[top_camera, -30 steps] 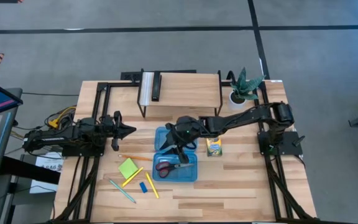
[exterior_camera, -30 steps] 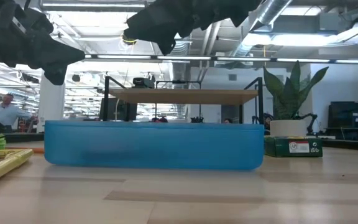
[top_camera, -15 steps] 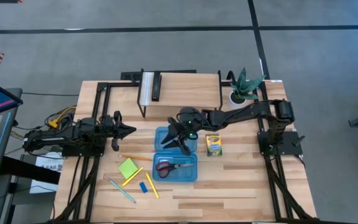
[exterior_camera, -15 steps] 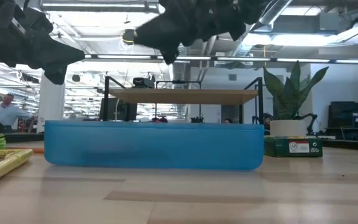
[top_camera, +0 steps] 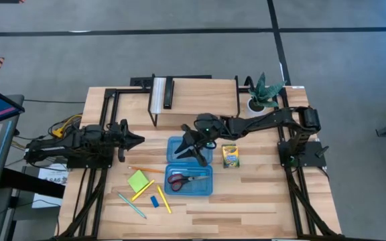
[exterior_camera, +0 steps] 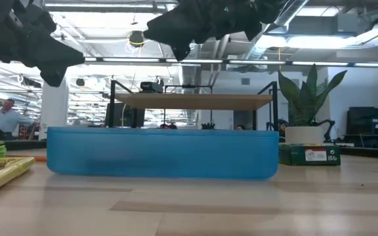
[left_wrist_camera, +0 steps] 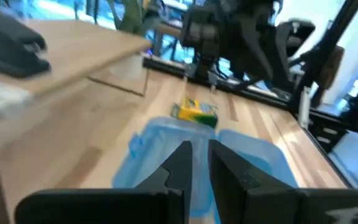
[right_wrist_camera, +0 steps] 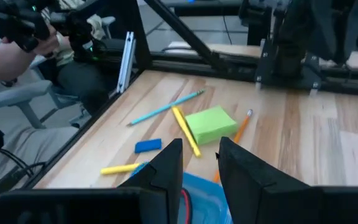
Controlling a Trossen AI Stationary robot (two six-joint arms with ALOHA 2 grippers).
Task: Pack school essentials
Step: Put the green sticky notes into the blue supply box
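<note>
Two grippers: right gripper (top_camera: 194, 148) jaws slightly parted, empty (over case (top_camera: 189, 181)); left gripper (top_camera: 137, 140) jaws barely apart.

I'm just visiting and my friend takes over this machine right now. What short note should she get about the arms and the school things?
Left gripper: at the table's left side, away from the case, holding nothing; fingers a little apart.
Right gripper: above the blue case's far half, empty, fingers slightly apart.
Done: the red-handled scissors lie in the case's near half.
Left: the lime-green sticky-note pad, yellow pencils, orange pencil, light-blue pen and blue eraser lie on the table left of the case; the crayon box lies right of it.
</note>
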